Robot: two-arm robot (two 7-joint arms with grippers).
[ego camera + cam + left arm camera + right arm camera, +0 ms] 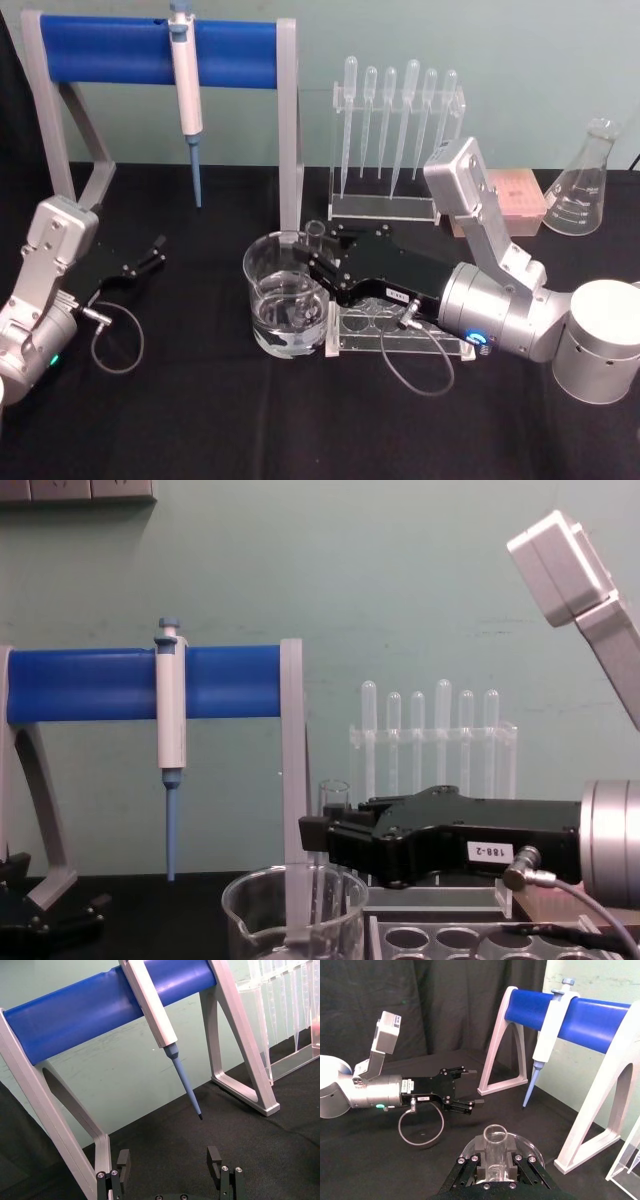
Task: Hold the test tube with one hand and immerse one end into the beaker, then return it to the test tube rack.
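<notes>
Right gripper [495,1162]: clamped on the upright test tube [495,1146], which you hold over the beaker [262,285] by the rack [430,345]. Lower end appears inside the glass; immersion uncertain. Remaining for you: return to rack. Left gripper [158,252]: parked left, jaws apart.

Black, flat-jawed left claw [157,250] and right claw [318,266], dotted with small screws [111,1173]. Silver cylindrical wrists [478,305], thin grey looping cables [115,345], white "188-2" label [490,852] at lower right, pale grey boxy housings [460,175].
</notes>
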